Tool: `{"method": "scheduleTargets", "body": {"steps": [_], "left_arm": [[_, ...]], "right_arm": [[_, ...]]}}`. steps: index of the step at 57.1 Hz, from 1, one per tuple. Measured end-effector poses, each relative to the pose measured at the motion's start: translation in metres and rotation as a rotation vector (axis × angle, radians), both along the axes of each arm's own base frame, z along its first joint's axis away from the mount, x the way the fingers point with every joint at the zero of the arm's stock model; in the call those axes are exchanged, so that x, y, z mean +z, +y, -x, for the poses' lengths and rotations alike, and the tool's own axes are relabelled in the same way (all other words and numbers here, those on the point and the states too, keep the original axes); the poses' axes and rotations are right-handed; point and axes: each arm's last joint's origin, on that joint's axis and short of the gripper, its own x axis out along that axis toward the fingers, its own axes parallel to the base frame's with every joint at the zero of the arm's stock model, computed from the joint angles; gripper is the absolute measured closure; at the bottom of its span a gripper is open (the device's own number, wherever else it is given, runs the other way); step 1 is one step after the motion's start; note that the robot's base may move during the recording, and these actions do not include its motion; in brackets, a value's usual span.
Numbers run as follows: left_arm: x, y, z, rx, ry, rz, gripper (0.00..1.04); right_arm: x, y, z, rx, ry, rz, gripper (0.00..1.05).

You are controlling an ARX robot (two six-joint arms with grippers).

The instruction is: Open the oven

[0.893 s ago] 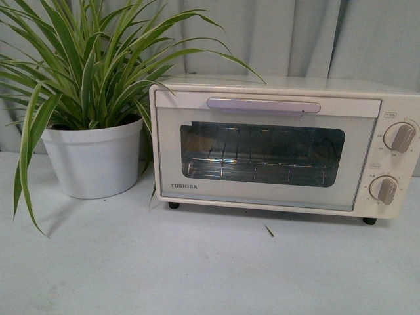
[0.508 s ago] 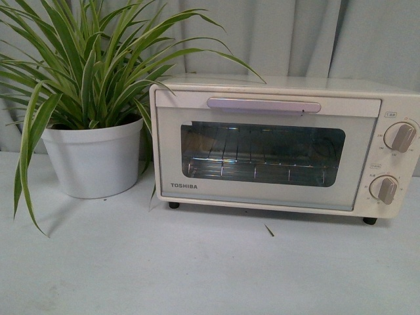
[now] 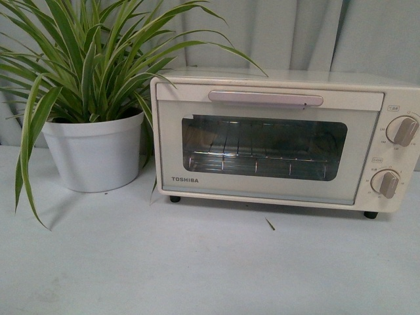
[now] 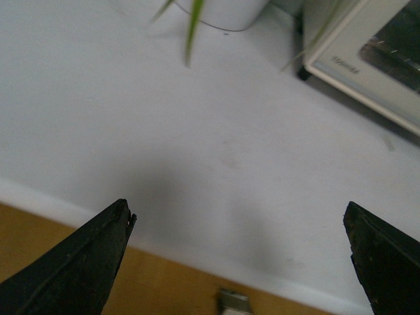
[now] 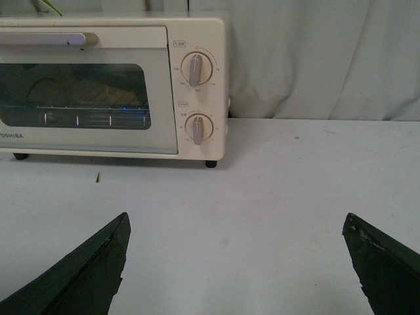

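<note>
The cream-white Toshiba oven (image 3: 275, 141) stands on the white table at centre right of the front view. Its door is shut, with the bar handle (image 3: 266, 98) along its top, a wire rack behind the glass and two round knobs (image 3: 401, 130) on the right. Neither arm shows in the front view. My left gripper (image 4: 239, 220) is open and empty over the table's near edge, the oven's lower left corner (image 4: 357, 56) well ahead. My right gripper (image 5: 236, 226) is open and empty above the table, facing the oven's knob end (image 5: 197, 92) from a distance.
A spider plant in a white pot (image 3: 95, 154) stands just left of the oven, its leaves drooping over the table and the oven's corner. A small leaf scrap (image 3: 269, 224) lies before the oven. Grey curtain (image 3: 275, 33) hangs behind. The table's front edge (image 4: 59, 210) shows over brown floor.
The front view has shifted slightly: the oven and plant sit a little higher in frame than before. The oven door remains shut.
</note>
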Motion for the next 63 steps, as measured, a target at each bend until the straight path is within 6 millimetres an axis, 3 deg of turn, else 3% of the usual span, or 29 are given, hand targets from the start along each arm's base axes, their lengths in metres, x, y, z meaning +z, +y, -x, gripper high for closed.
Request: {"method": "scheduleTargets", "body": {"steps": [12, 32, 42, 63], "left_arm": [[0.014, -0.046, -0.049, -0.14, 0.087, 0.277, 0.06], [-0.015, -0.105, -0.128, -0.126, 0.299, 0.528, 0.06], [-0.021, -0.114, -0.148, -0.124, 0.315, 0.566, 0.06], [-0.022, -0.126, -0.17, -0.107, 0.315, 0.591, 0.07]], "right_arm": [[0.0, 0.0, 0.0, 0.0, 0.0, 0.0, 0.09], [0.0, 0.0, 0.0, 0.0, 0.0, 0.0, 0.09], [0.0, 0.0, 0.0, 0.0, 0.0, 0.0, 0.09], [0.0, 0.0, 0.0, 0.0, 0.0, 0.0, 0.09]]}}
